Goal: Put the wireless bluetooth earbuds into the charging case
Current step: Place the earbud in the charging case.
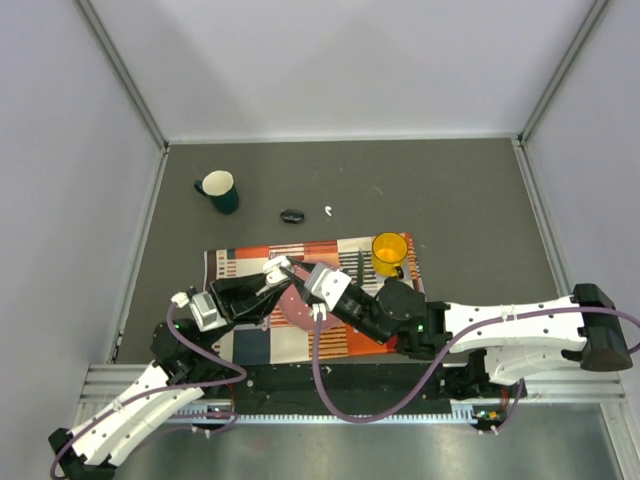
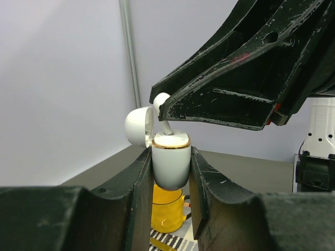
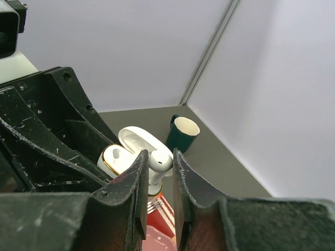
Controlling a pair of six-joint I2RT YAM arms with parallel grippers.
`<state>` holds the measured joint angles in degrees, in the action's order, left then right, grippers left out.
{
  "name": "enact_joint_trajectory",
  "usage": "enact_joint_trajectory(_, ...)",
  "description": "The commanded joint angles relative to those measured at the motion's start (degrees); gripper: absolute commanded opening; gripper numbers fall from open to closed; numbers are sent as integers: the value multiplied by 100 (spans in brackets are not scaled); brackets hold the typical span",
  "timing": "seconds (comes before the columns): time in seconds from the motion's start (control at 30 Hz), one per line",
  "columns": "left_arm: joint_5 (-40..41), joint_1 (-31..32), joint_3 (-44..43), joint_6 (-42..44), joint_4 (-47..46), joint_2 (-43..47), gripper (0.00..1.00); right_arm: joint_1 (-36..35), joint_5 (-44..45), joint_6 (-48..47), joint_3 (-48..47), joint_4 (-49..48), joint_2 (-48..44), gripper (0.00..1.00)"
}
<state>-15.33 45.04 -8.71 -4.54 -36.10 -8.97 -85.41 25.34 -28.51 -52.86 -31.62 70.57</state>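
The left gripper (image 2: 170, 175) clamps the open-lidded charging case (image 2: 168, 157) above the patterned cloth (image 1: 240, 265) by the desk's near edge. The right gripper (image 3: 157, 167) pinches one earbud (image 3: 160, 159), stem at the case's mouth. The desk (image 1: 450, 190) is dark grey, between pale walls (image 1: 350, 60).

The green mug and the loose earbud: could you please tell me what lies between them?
Only a black oval object, nearer the earbud; the top view shows it.

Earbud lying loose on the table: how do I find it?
Start at the patterned cloth, then look past its far edge on the grey table. A black oval lies there; the earbud is the tiny white bit just right of it.
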Motion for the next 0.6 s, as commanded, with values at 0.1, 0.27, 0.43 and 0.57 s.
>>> enact_joint_trajectory(0.1,179,-4,36,-12,-600,45,0,-55,-319,-14,100,190,-113,0)
enact_joint_trajectory(0.27,373,-4,80,-30,-653,71,0,-64,-346,-14,74,446,-148,0)
enact_joint_trajectory(0.43,522,-4,150,-39,-749,150,0,-73,-293,-40,74,569,-157,0)
enact_joint_trajectory(0.57,558,-4,159,-47,-758,194,0,-117,-267,-119,65,604,-140,0)
